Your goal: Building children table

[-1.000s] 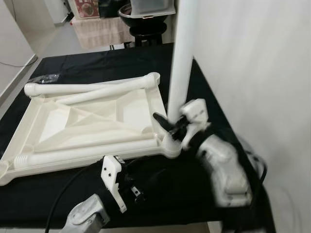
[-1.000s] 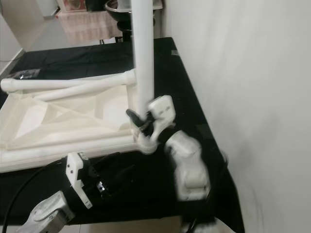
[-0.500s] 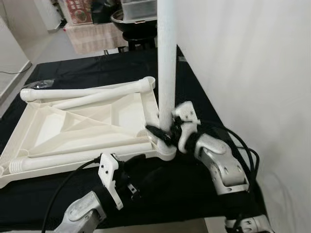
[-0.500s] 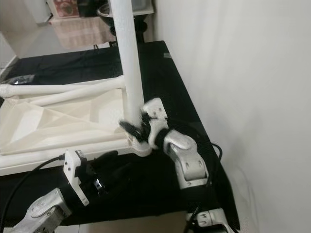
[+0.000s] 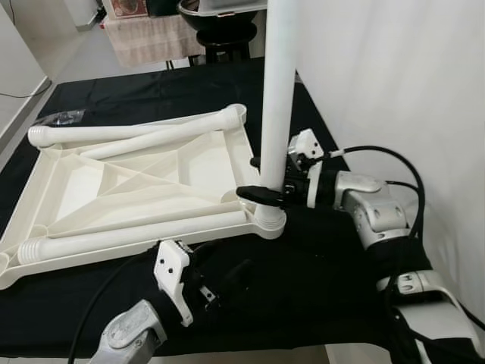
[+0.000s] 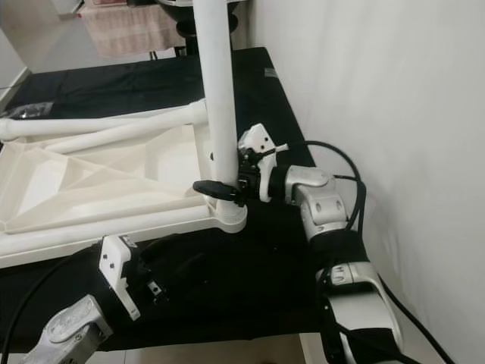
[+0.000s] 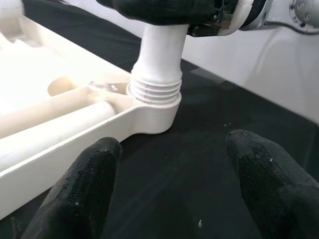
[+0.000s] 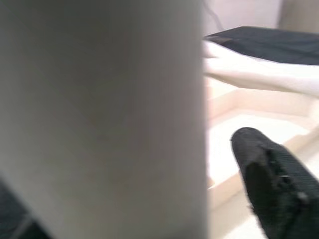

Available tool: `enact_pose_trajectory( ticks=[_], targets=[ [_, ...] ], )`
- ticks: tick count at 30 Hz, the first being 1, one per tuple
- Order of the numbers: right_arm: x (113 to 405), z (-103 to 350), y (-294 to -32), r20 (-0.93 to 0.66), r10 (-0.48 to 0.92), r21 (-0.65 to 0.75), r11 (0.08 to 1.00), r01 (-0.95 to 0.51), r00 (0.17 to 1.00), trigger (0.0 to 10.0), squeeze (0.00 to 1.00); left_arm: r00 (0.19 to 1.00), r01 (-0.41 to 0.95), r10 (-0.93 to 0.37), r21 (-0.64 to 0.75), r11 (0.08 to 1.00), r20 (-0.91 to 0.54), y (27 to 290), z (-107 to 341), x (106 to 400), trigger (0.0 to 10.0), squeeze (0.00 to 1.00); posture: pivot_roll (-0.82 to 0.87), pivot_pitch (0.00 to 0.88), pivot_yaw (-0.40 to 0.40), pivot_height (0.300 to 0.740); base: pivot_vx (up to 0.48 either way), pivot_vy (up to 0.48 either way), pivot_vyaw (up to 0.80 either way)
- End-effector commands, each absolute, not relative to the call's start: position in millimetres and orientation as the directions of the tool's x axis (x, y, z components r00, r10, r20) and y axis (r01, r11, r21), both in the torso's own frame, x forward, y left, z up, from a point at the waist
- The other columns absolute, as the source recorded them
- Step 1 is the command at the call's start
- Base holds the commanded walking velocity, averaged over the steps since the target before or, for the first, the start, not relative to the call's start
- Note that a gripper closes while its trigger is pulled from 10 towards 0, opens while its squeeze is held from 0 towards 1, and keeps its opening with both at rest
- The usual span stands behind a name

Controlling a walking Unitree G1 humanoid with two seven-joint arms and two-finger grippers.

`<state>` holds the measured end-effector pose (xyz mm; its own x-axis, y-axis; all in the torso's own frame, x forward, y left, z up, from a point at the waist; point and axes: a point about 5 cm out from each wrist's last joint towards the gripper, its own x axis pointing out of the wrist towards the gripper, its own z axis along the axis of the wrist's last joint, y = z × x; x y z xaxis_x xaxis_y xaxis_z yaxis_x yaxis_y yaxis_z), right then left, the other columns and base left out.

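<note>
- A black cloth-covered table [image 5: 151,106] fills most of the room before me, with a plain white wall [image 5: 394,76] hard along its right edge.
- Beyond the far edge there's a pale floor, a striped towel [image 5: 148,42] draped over something, and a dark bowl [image 5: 220,11] on a black stand.
- The white plastic tabletop [image 5: 144,178] lies upside down toward the table's left and middle, its underside ribbed with raised diagonal braces and a rim all round.
- Smooth round white legs lie flat along its near and far edges; a small clear bag [image 5: 64,117] sits near the table's far left corner.
- One upright leg [image 5: 276,91], a smooth white tube with a ridged threaded collar at its base, stands in the socket at the tabletop's near right corner.
- The right gripper [image 5: 265,193] is open round that leg low down, just above the collar, one black finger on each side.
- The left gripper [image 7: 172,184] hovers over the black cloth near the table's front edge, fingers spread apart and empty, pointing at that corner socket.
</note>
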<state>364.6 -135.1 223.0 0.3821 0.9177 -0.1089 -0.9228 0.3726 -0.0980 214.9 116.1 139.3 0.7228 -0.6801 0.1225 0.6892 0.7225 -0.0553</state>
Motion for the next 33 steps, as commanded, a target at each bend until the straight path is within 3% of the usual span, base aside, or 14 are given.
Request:
enact_pose_trajectory(
  ticks=[1, 12, 15, 16, 18, 19, 21, 22, 23, 25, 27, 28, 29, 33],
  targets=[
    [370.3, 224.8, -148.0, -0.117, 0.914, -0.083, 0.382, -0.92, 0.39, 0.0, 0.0, 0.746, 0.661, -0.655, -0.008, 0.751, 0.124, 118.7, 140.9, 210.0, 10.0, 0.0, 0.05, 0.141, 0.041, 0.74, 0.0, 0.0, 0.0],
    [348.3, 195.8, -189.1, -0.125, 0.882, -0.039, 0.452, -0.891, 0.454, 0.0, 0.0, 0.745, 0.665, -0.66, -0.02, 0.747, 0.098, 121.4, 136.1, 203.9, 10.0, 0.0, 0.0, 0.129, 0.05, 0.74, 0.0, 0.0, 0.0],
    [348.3, 195.8, -189.1, -0.125, 0.882, -0.039, 0.452, -0.891, 0.454, 0.0, 0.0, 0.745, 0.665, -0.66, -0.02, 0.747, 0.098, 121.4, 136.1, 203.9, 10.0, 0.0, 0.0, 0.129, 0.05, 0.74, 0.0, 0.0, 0.0],
    [339.1, 183.3, -191.5, -0.136, 0.839, -0.028, 0.529, -0.848, 0.527, 0.0, 0.0, 0.744, 0.666, -0.662, -0.019, 0.746, 0.093, 123.0, 134.5, 201.9, 10.0, 0.0, 0.0, 0.119, 0.039, 0.74, 0.0, 0.0, 0.0],
    [320.6, 155.3, -183.3, -0.16, 0.702, 0.008, 0.704, -0.711, 0.694, 0.0, 0.0, 0.746, 0.663, -0.66, -0.012, 0.748, 0.092, 125.7, 132.5, 199.4, 10.0, 0.0, 0.0, 0.115, 0.034, 0.74, 0.0, 0.0, 0.0],
    [308.9, 134.6, -169.7, -0.195, 0.533, 0.038, 0.843, -0.537, 0.823, 0.0, 0.0, 0.751, 0.657, -0.653, -0.01, 0.754, 0.096, 127.6, 131.8, 200.1, 10.0, 0.0, -0.01, 0.118, 0.048, 0.74, 0.0, 0.0, 0.0],
    [308.9, 134.6, -169.7, -0.195, 0.533, 0.038, 0.843, -0.537, 0.823, 0.0, 0.0, 0.751, 0.657, -0.653, -0.01, 0.754, 0.096, 127.6, 131.8, 200.1, 10.0, 0.0, -0.01, 0.118, 0.048, 0.74, 0.0, 0.0, 0.0],
    [289.1, 120.9, -146.1, -0.208, 0.478, 0.048, 0.876, -0.479, 0.853, 0.0, 0.0, 0.75, 0.657, -0.653, -0.005, 0.754, 0.102, 127.8, 131.9, 201.4, 10.0, 0.0, 0.0, 0.12, 0.055, 0.74, 0.0, 0.0, 0.0],
    [289.1, 120.9, -146.1, -0.208, 0.478, 0.048, 0.876, -0.479, 0.853, 0.0, 0.0, 0.75, 0.657, -0.653, -0.005, 0.754, 0.102, 127.8, 131.9, 201.4, 10.0, 0.0, 0.0, 0.12, 0.055, 0.74, 0.0, 0.0, 0.0],
    [271.4, 121.2, -118.6, -0.187, 0.473, 0.004, 0.877, -0.48, 0.861, 0.0, 0.0, 0.741, 0.668, -0.663, -0.007, 0.744, 0.105, 128.6, 130.8, 204.2, 10.0, 0.0, -0.03, 0.105, 0.075, 0.74, 0.0, 0.0, 0.0],
    [271.4, 121.2, -118.6, -0.187, 0.473, 0.004, 0.877, -0.48, 0.861, 0.0, 0.0, 0.741, 0.668, -0.663, -0.007, 0.744, 0.105, 128.6, 130.8, 204.2, 10.0, 0.0, -0.03, 0.105, 0.075, 0.74, 0.0, 0.0, 0.0],
    [272.6, 122.9, -113.8, -0.186, 0.521, -0.016, 0.846, -0.533, 0.833, 1.1, 0.0, 0.73, 0.68, -0.675, -0.015, 0.733, 0.108, 127.8, 130.5, 205.5, 10.0, 0.0, -0.03, 0.109, 0.074, 0.74, 0.0, 0.0, 0.0],
    [276.2, 124.9, -114.4, -0.192, 0.544, -0.035, 0.828, -0.559, 0.817, 10.0, 0.0, 0.721, 0.69, -0.685, -0.023, 0.723, 0.11, 126.9, 130.4, 206.4, 10.0, 0.0, -0.02, 0.111, 0.07, 0.74, 0.0, 0.0, 0.0],
    [280.2, 130.5, -114.7, -0.189, 0.596, -0.031, 0.791, -0.611, 0.78, 10.0, 0.0, 0.712, 0.7, -0.693, -0.032, 0.713, 0.115, 125.1, 130.7, 207.3, 10.0, 0.0, -0.02, 0.114, 0.067, 0.74, 0.0, 0.0, 0.0]
  ],
)
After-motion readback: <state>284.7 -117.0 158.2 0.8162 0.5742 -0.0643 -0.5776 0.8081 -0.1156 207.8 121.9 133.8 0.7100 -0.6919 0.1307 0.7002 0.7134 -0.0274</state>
